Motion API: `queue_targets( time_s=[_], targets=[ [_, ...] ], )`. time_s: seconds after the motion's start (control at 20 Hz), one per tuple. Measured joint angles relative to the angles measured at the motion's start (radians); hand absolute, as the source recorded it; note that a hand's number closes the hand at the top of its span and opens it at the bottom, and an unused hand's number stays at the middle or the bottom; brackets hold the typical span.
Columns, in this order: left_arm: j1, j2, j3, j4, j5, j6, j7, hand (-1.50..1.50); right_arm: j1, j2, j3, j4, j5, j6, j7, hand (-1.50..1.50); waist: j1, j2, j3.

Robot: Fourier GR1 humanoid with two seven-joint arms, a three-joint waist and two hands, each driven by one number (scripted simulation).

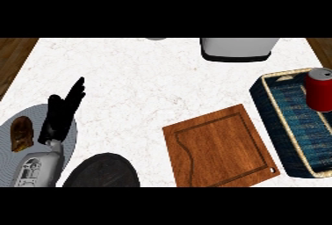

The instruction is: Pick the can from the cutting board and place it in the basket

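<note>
The red cylindrical can (319, 90) with a silver top stands upright inside the dark blue woven basket (272, 108) with a pale rim, near its far end at the right edge of the view. No brand or writing on the can can be read. The basket's right side is cut off. The brown wooden cutting board (220, 147) lies bare just beside the basket on the white marble counter (142, 83).

The left hand (62, 116) shows at the left, fingers straight and holding nothing, above a grey round plate (68, 140) carrying a brown piece of food (21, 134) too unclear to name. A dark round plate (102, 172) and a white, black-based appliance (236, 48) are cut off at the edges.
</note>
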Motion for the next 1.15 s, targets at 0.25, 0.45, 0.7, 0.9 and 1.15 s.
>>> queue_targets(
  time_s=[0.25, 0.45, 0.7, 0.9, 1.15],
  targets=[
    [0.002, -0.004, 0.000, -0.013, 0.007, -0.006, 0.014, 0.00, 0.031, 0.030, -0.051, 0.022, -0.013, -0.122, -0.088, -1.50, 0.001, 0.000, 0.000],
    [-0.002, 0.015, 0.019, 0.003, 0.019, -0.021, 0.001, 0.00, 0.019, 0.034, -0.117, 0.011, -0.028, -0.213, -0.098, -1.50, -0.001, 0.000, 0.000],
    [-0.009, 0.002, 0.012, 0.004, 0.007, -0.005, 0.005, 0.00, 0.026, -0.013, -0.234, 0.025, -0.067, -0.276, -0.095, -1.50, -0.005, -0.001, 0.000],
    [-0.017, 0.005, 0.017, 0.015, 0.004, -0.002, 0.003, 0.00, 0.069, -0.077, -0.361, 0.043, -0.141, -0.253, -0.082, -1.50, -0.013, -0.002, 0.000],
    [-0.005, 0.016, 0.031, 0.028, 0.016, -0.016, -0.018, 0.00, 0.185, -0.165, -0.527, 0.130, -0.241, -0.186, -0.162, -1.50, -0.016, -0.003, 0.000]
  ],
)
